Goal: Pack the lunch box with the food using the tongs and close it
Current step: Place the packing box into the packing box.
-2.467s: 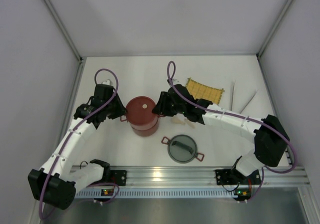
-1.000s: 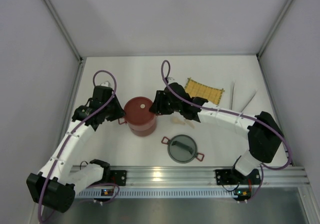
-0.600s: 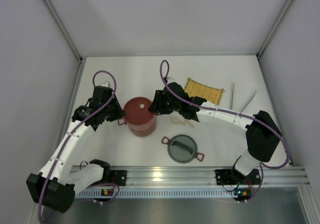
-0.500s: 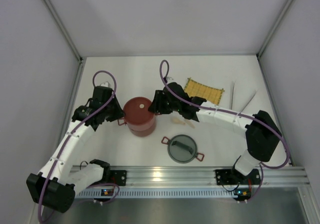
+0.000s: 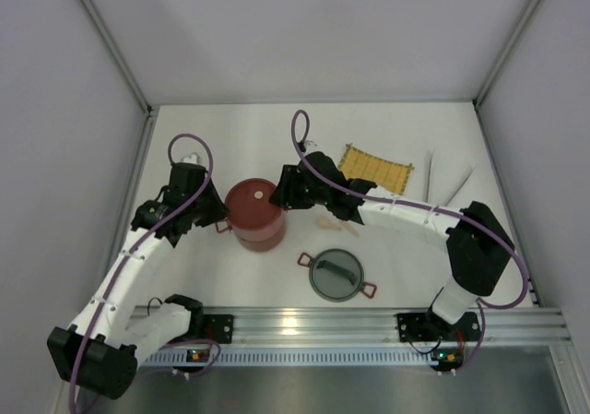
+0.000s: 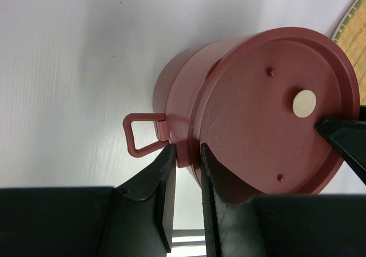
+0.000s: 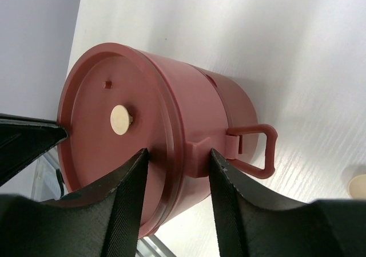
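The dark-red lunch box (image 5: 253,209) stands stacked with a flat red lid on top, between my two grippers. My left gripper (image 5: 219,218) is shut on a lug at the box's left rim (image 6: 182,154), just beside a small loop handle (image 6: 140,137). My right gripper (image 5: 288,197) straddles the lid rim and the lug on the opposite side (image 7: 197,151), with its fingers slightly apart from them. The grey domed lid (image 5: 336,275) lies nearer the front. The tongs (image 5: 429,172) lie at the far right. No food is in view.
A yellow woven mat (image 5: 376,167) lies behind the right arm. Cream spoon-shaped pieces (image 5: 327,220) sit on the table right of the box. Walls enclose the table on three sides, and a metal rail (image 5: 304,322) runs along the front.
The right jaws have widened a little around the box's rim. Both arms and the box have shifted slightly left. The left grip is unchanged.
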{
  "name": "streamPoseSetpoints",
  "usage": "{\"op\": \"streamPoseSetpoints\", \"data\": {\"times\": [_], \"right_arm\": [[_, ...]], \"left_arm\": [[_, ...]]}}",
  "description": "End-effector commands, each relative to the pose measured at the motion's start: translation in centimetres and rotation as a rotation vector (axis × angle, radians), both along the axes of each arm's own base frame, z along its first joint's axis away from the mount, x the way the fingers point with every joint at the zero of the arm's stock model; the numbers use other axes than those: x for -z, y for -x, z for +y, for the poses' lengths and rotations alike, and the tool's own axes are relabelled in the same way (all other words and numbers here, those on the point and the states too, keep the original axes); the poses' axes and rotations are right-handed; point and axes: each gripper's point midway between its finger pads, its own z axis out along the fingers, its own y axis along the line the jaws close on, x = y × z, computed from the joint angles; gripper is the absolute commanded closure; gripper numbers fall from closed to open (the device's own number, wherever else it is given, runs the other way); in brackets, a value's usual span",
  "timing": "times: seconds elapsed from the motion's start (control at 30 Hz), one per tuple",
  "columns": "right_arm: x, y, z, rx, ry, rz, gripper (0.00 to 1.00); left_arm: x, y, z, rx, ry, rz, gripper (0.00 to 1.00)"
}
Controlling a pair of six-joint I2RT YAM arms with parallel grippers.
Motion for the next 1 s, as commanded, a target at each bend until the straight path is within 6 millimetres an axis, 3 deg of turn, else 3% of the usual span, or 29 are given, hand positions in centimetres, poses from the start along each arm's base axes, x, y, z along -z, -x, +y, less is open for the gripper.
{"op": "streamPoseSetpoints", "data": {"times": [0.0, 0.7, 0.97], "right_arm": [[4.9, 3.0, 0.1, -0.085, 0.114, 0.088, 0.55], [0.7, 1.5, -3.2, 0.025, 0.186, -0.032, 0.42], [-2.8, 1.1, -4.0, 0.057, 0.135, -0.102, 0.39]], "left_arm": [[-1.3, -0.9, -2.9, 0.075, 0.118, -0.069, 0.93], [0.1, -0.9, -0.6, 0.020, -0.003, -0.047, 0.75], [0.1, -1.1, -0.2, 0.014, -0.030, -0.046, 0.71]]}}
